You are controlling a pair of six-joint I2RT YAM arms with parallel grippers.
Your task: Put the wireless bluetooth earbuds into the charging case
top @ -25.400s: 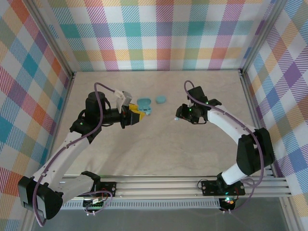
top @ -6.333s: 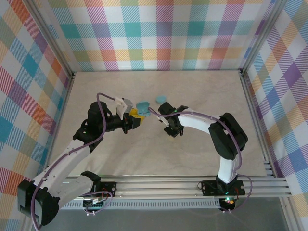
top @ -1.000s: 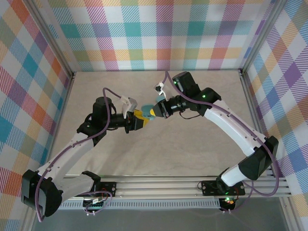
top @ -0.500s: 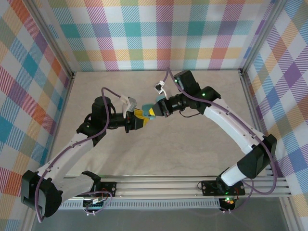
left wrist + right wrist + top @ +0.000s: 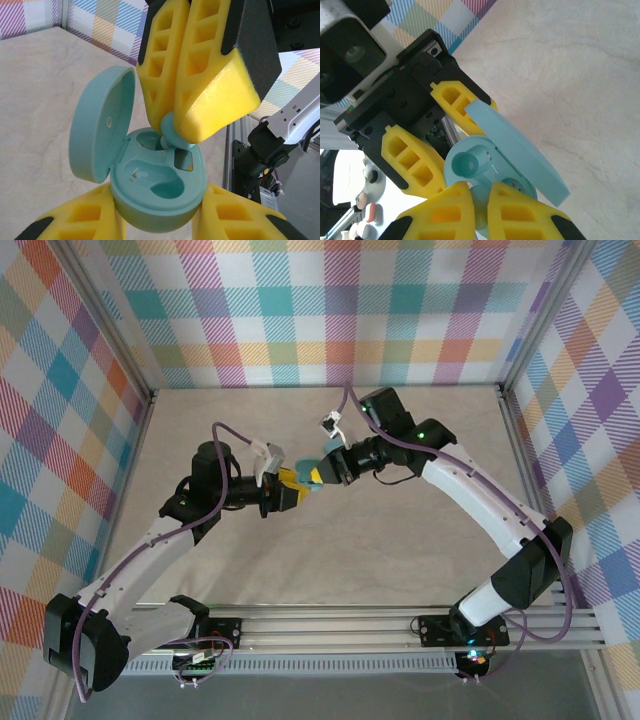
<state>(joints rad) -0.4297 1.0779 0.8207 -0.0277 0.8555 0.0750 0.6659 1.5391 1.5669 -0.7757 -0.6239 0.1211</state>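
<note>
My left gripper (image 5: pixel 157 216) is shut on the charging case (image 5: pixel 160 192), a teal oval shell held above the table. Its lid (image 5: pixel 100 130) stands open to the left. The near slot of the case is empty. My right gripper (image 5: pixel 479 200) is shut on one of the wireless bluetooth earbuds (image 5: pixel 172 136), a small teal nub. It holds the earbud (image 5: pixel 481 212) at the mouth of the far slot, touching the case. In the top view the left gripper (image 5: pixel 292 490) and the right gripper (image 5: pixel 318 474) meet tip to tip at the case (image 5: pixel 308 465) over the table's middle.
The beige marbled table (image 5: pixel 400 560) is fenced by plaid walls (image 5: pixel 320 310) at the back and both sides. An aluminium rail (image 5: pixel 330 625) carrying the arm bases runs along the near edge. The right arm's cable (image 5: pixel 345 405) loops above its wrist.
The right arm has risen and moved across to the case, its gripper now shut on the earbud. The left gripper keeps the same hold at about the same spot.
</note>
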